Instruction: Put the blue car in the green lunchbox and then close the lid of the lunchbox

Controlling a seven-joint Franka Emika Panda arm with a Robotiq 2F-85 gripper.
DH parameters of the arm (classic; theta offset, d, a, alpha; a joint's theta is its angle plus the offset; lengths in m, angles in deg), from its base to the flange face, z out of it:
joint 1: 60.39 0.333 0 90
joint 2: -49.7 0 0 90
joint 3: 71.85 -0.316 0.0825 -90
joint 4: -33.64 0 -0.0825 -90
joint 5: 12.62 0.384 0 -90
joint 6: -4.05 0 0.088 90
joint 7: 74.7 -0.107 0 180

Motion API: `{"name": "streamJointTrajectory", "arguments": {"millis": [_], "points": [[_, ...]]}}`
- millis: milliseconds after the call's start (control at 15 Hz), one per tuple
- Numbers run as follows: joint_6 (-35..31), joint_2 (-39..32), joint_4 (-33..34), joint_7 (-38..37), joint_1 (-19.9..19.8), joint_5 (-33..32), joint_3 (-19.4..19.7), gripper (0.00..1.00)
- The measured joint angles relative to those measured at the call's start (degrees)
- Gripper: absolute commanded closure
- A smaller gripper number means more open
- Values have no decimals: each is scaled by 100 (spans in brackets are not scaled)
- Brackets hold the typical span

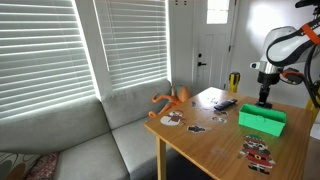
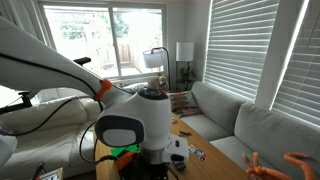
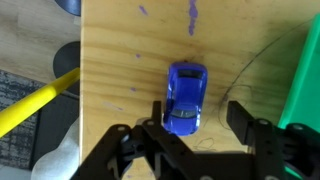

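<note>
The blue car (image 3: 186, 96) lies on the wooden table in the wrist view, its near end between my fingers. My gripper (image 3: 197, 118) is open above it, one finger close to the car's left side, the other well clear on the right. The green lunchbox (image 1: 262, 121) stands on the table in an exterior view, just below the gripper (image 1: 264, 98); its edge shows at the right of the wrist view (image 3: 305, 80). Its lid is open. In an exterior view, the arm's wrist hides the car and most of the lunchbox.
An orange toy (image 1: 172, 99) lies at the table's far corner near the grey sofa (image 1: 90, 140). Small cards and toys (image 1: 258, 152) are scattered on the table (image 1: 205, 140). A yellow object (image 3: 35, 103) lies beyond the table's edge in the wrist view.
</note>
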Motion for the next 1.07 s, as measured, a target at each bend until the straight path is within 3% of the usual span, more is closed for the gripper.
{"name": "streamJointTrajectory", "arguments": {"millis": [267,667,1067], "points": [[6,-158,133,92,-17,121,-1,88],[479,-141,286,5,-81,104,-20,89],[1270,573,389,-874,-62,-419,-260,89]]}}
